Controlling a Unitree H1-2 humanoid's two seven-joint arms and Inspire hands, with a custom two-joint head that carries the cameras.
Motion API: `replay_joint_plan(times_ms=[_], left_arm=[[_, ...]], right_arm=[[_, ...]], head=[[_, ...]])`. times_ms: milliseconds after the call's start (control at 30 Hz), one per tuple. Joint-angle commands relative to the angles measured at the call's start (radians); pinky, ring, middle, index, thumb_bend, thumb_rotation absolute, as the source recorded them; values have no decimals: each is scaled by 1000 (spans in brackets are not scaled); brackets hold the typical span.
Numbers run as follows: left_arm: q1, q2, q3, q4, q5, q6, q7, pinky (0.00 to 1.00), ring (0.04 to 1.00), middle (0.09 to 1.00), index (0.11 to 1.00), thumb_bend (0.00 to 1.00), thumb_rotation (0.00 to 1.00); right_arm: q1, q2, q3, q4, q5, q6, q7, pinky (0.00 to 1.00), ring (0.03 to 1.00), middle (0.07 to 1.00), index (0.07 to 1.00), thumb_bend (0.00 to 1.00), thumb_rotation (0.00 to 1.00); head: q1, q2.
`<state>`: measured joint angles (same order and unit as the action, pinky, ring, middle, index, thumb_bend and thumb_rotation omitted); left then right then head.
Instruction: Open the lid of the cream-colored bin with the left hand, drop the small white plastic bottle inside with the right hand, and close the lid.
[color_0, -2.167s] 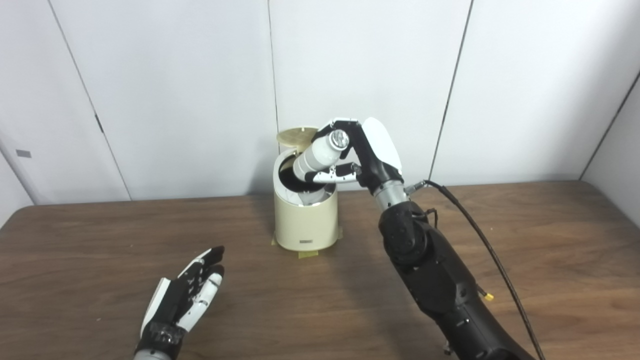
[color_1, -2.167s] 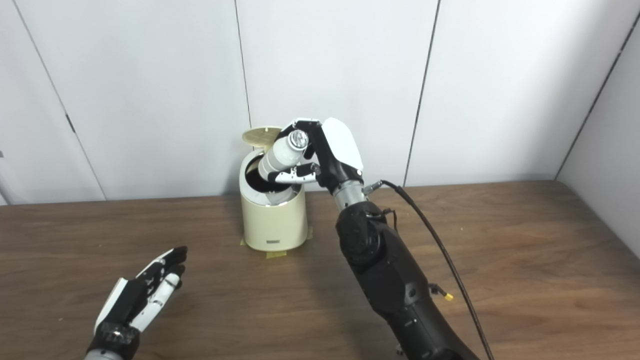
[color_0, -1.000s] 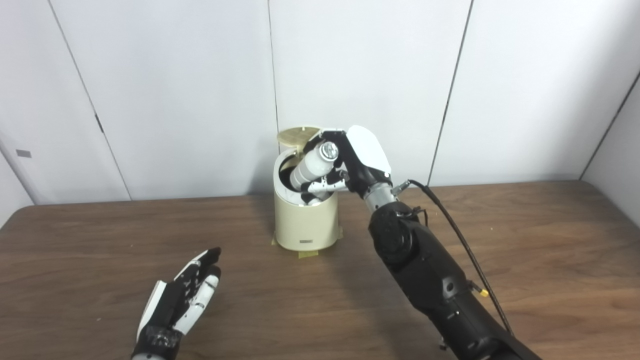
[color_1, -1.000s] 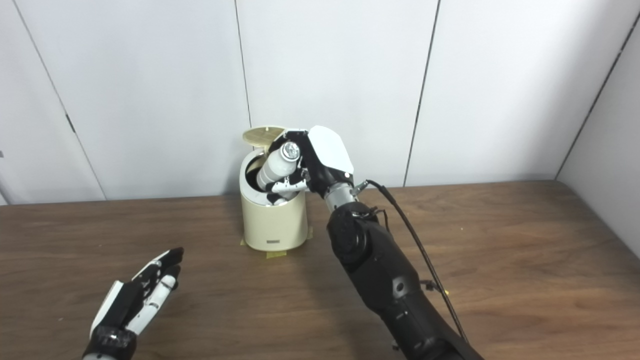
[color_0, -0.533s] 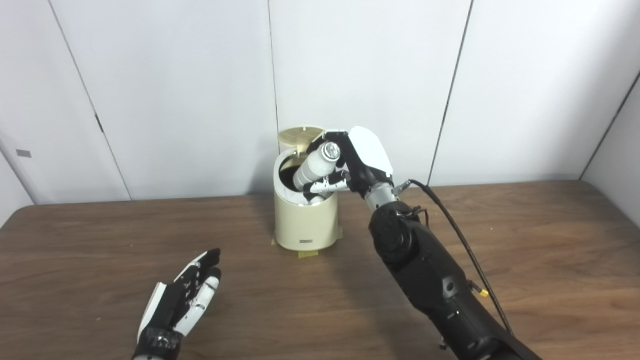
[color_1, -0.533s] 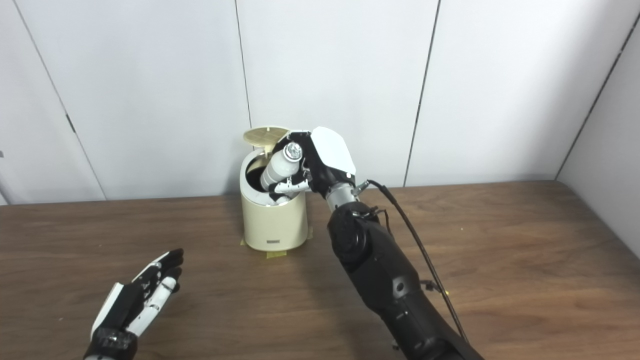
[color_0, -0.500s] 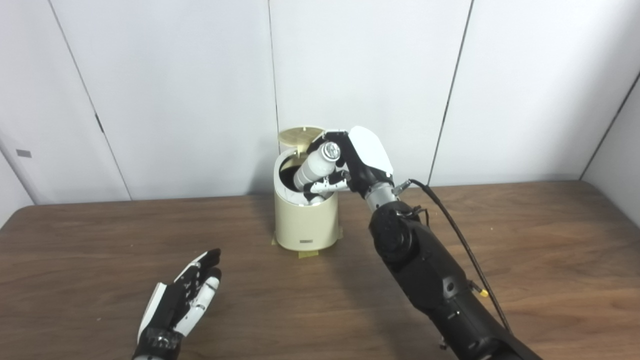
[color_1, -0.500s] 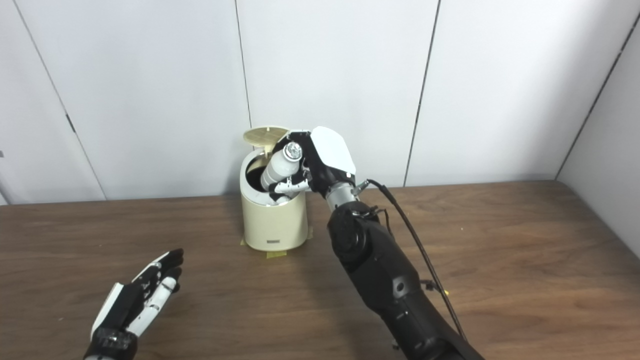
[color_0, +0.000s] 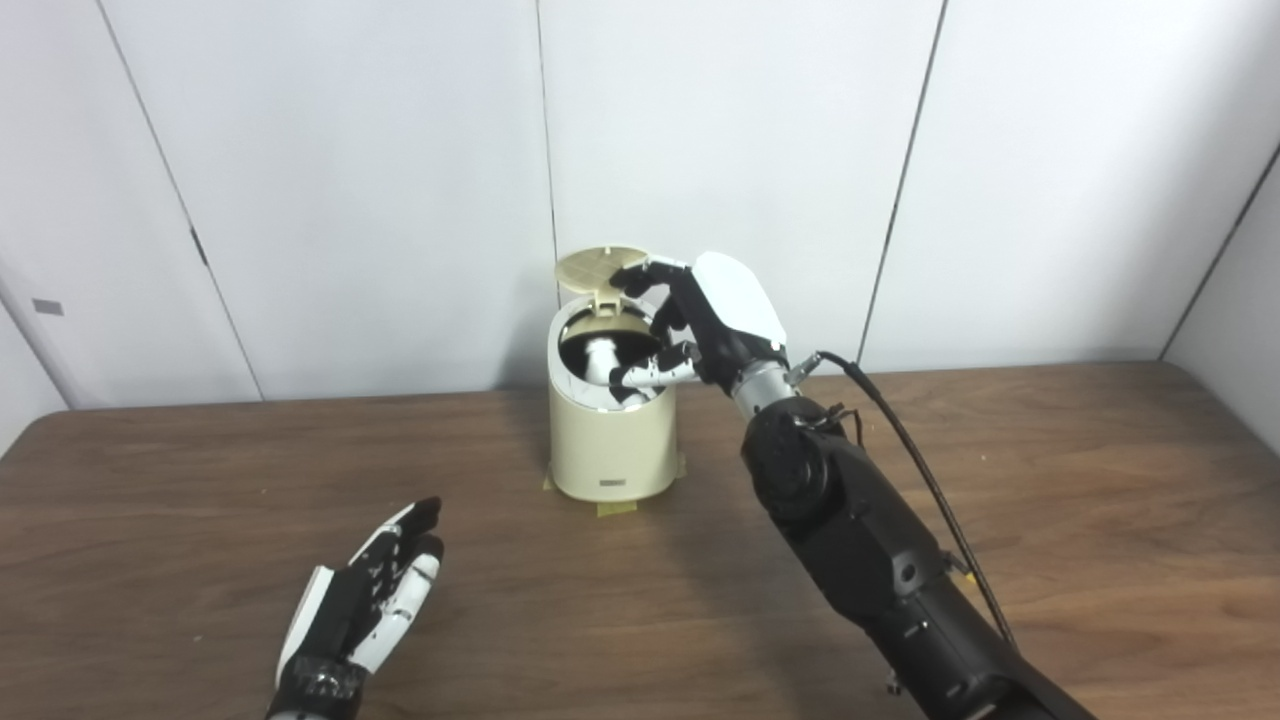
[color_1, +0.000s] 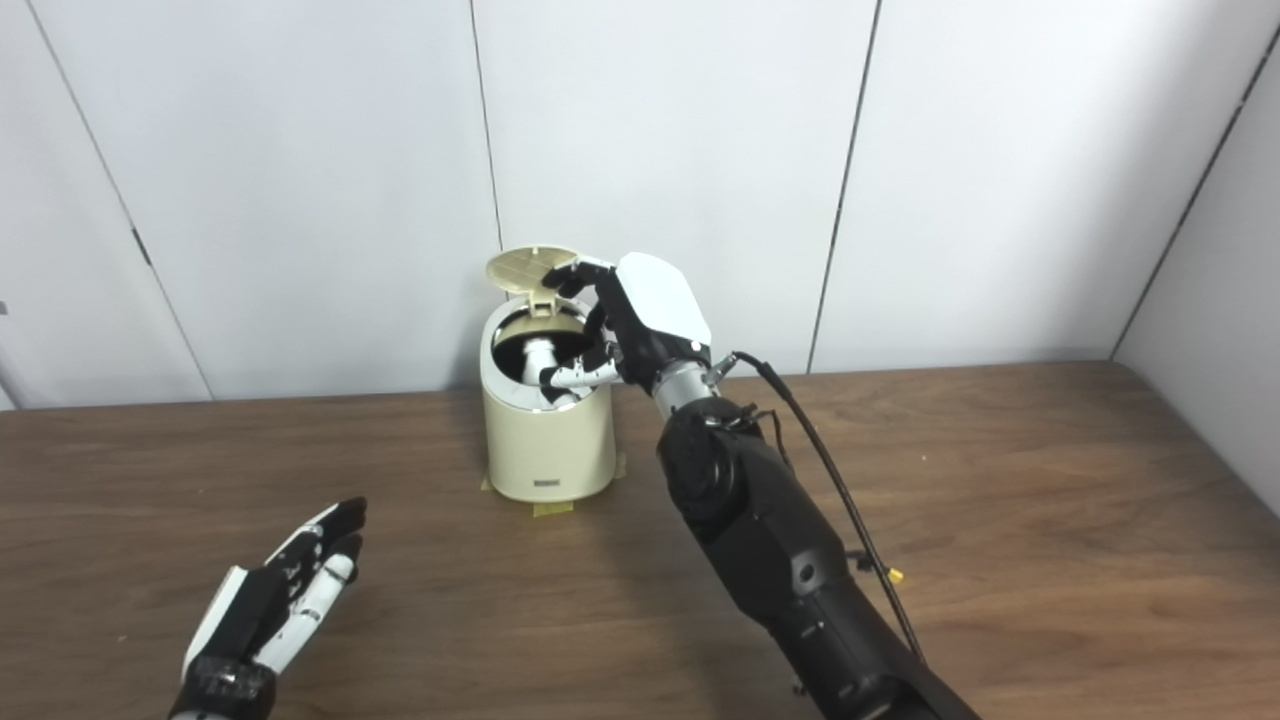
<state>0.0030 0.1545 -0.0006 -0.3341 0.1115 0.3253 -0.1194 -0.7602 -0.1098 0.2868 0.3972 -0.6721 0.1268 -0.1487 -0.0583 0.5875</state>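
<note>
The cream-colored bin stands at the back of the table with its round lid tipped up at the rear. The small white bottle lies inside the bin, only its upper part showing in the dark opening. My right hand hovers over the bin's right rim, partly open, with fingers curled and nothing in them. My left hand rests open near the table's front left, palm facing right, far from the bin.
The brown wooden table has the bin taped down at its base with yellow tape. A black cable runs along my right arm. White wall panels stand close behind the bin.
My right hand has opened and let go of the bottle, which dropped down into the bin. The left hand and the lid have not moved.
</note>
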Motion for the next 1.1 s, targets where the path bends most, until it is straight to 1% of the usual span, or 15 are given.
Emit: replay_joint_plan(times_ms=[0, 67, 100, 133, 167, 233, 367, 533, 667, 733, 800, 933, 967, 1000, 1067], left_arm=[[-18, -1, 5, -31, -7, -43, 12, 857, 908, 919, 915, 376, 645], [-18, 0, 5, -31, -7, -43, 12, 852, 905, 918, 915, 376, 644], [-19, -1, 6, -30, -9, -43, 11, 849, 904, 918, 915, 377, 645], [-19, -1, 6, -31, -9, -40, 11, 846, 902, 918, 915, 377, 644], [-19, -1, 4, -33, -6, -36, 12, 847, 901, 917, 914, 382, 646], [-19, -1, 2, -36, 3, -29, 14, 853, 903, 915, 912, 386, 657], [-20, -1, 1, -27, 2, -41, 13, 845, 901, 912, 911, 385, 648], [-24, -1, 0, -21, 3, -43, 12, 847, 898, 913, 912, 381, 650], [-29, 1, -4, -13, 3, -50, 9, 849, 901, 915, 913, 375, 644], [-32, 1, -5, -11, 4, -50, 10, 849, 901, 915, 913, 371, 644], [-36, 0, -5, -4, 2, -55, 11, 844, 898, 912, 910, 372, 641], [-50, -2, -2, 7, -5, -51, 10, 856, 903, 915, 914, 386, 641], [-58, -4, 1, 10, -11, -43, 10, 856, 904, 917, 914, 376, 640], [-63, -6, 2, 11, -14, -39, 10, 854, 907, 920, 912, 369, 634], [-92, -9, 3, 25, -9, -19, 13, 865, 913, 914, 908, 366, 645]], right_arm=[[-36, -14, -11, -29, -5, -4, -17, 489, 612, 702, 678, 911, 75], [-32, -10, -19, -27, 5, -21, -34, 465, 572, 639, 618, 872, 22], [-28, -6, -27, -26, 17, -34, -44, 459, 554, 613, 556, 700, 72], [-25, -3, -34, -26, 28, -49, -56, 448, 497, 558, 527, 613, 36], [-21, 1, -42, -24, 37, -65, -70, 433, 456, 523, 514, 558, 14], [-15, 5, -52, -28, 47, -79, -86, 407, 429, 505, 506, 521, 3], [2, 5, -71, -60, 69, -78, -85, 375, 420, 499, 486, 504, 0], [24, 32, -138, -111, 162, -40, -57, 370, 438, 499, 476, 504, 0], [33, 80, -236, -183, 298, 82, -7, 354, 429, 504, 487, 503, 0], [35, 88, -267, -208, 344, 127, 12, 356, 418, 506, 490, 503, 0], [43, 90, -302, -230, 404, 148, 33, 350, 428, 514, 495, 502, 0], [100, 47, -284, -314, 388, 191, 66, 345, 419, 502, 498, 517, 0], [124, 31, -275, -337, 381, 189, 78, 366, 422, 498, 500, 519, 0], [140, 21, -268, -352, 377, 187, 85, 418, 445, 495, 491, 521, 0], [196, -1, -265, -391, 387, 168, 100, 448, 457, 493, 491, 522, 0]], head=[[-1, 1], [-1, 2], [-1, 2], [-1, 2], [-1, 2], [-1, 3], [-2, 3], [-5, 2], [-6, -1], [-6, -2], [-7, -6], [-3, -7], [-1, -7], [-1, -7], [1, -8]])
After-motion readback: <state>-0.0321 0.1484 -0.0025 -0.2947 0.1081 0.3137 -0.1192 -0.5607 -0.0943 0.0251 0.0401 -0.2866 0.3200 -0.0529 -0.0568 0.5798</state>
